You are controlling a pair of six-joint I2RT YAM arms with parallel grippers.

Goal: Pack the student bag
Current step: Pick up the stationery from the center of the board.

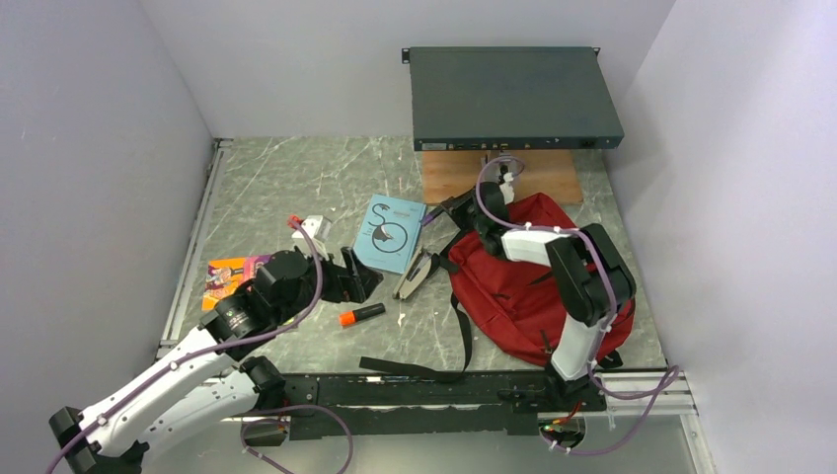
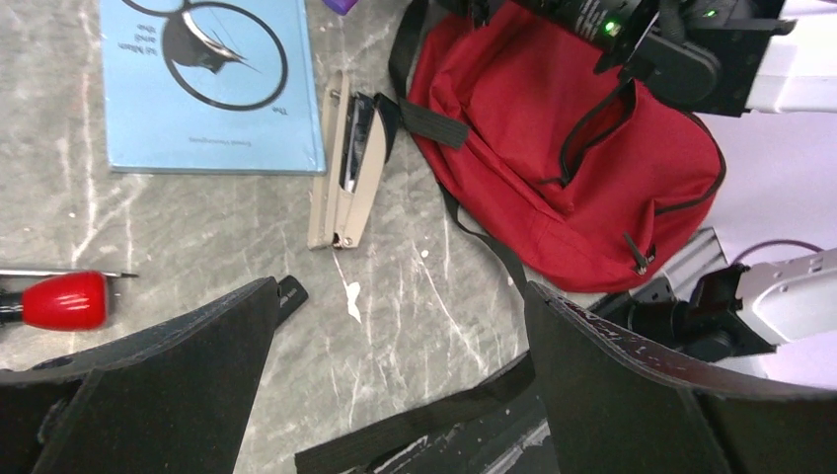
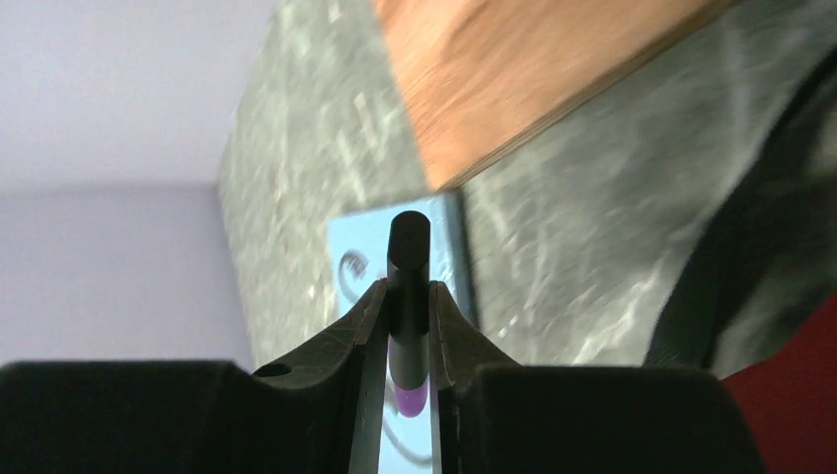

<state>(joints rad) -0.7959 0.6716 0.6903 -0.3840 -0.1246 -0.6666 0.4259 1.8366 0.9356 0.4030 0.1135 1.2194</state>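
The grey, white-veined stone worktop carries a flat, dark metal box at the back, with a plain wood board just in front of it. The bag, soft red fabric with black zip trim, lies slumped on the right side near the board, its black webbing straps trailing left and towards the near edge. Left of it are a thin pale-blue book, a beige stapler and a stubby orange marker. The left hand is spread wide open and holds nothing. The right hand is clamped on a slim black round pen with a purple band.
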